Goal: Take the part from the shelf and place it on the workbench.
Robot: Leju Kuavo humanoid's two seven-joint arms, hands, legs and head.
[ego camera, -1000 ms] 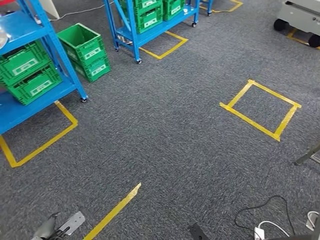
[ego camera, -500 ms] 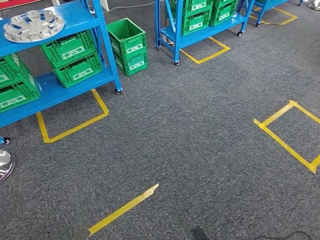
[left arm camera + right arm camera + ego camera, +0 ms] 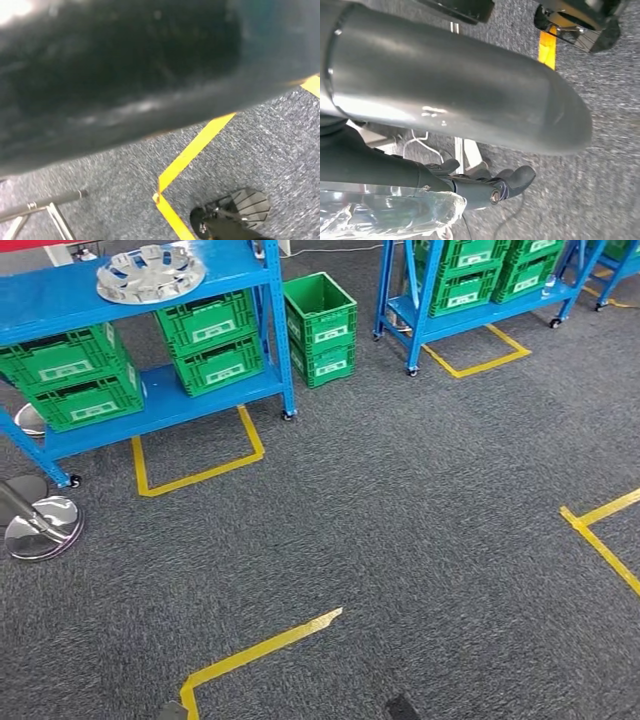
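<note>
- Item, the part (image 3: 149,272): a silver slotted disc, like a wheel cover. It lies flat on the top deck of the blue shelf (image 3: 53,302), at my 11 o'clock and well off.
- Item, right hand (image 3: 497,182): hangs low beside the body. Its dark fingers (image 3: 520,177) are loose and apart, and I can see nothing in them, so I read it as released.
- Item, left hand: the wrist view is dark and blurred, so I cannot tell whether it is released or clenched.
- Item, green crates (image 3: 215,340): stacked on the lower deck, under the part. A separate stack of two (image 3: 321,328) stands on the carpet at 12 o'clock, just beside the shelf's corner post.
- Item, second shelf (image 3: 417,310): at 1 o'clock, also loaded with green crates.
- Item, chrome stand bases (image 3: 44,528): on the floor at 9 o'clock, near the shelf's caster.
- Item, yellow tape outline (image 3: 198,475): on the carpet in front of the shelf at 11 o'clock. I take it to be the standing mark.
- Step in hand, as I judge it: the approach, with nothing yet taken.
- To do it well: I would bring the heading round until the part sits at 12 o'clock.
- I would stop at the tape and keep my feet off the chrome bases.
- I would raise the arms only once square to the shelf, then take the disc by opposite rims so it comes off level.
</note>
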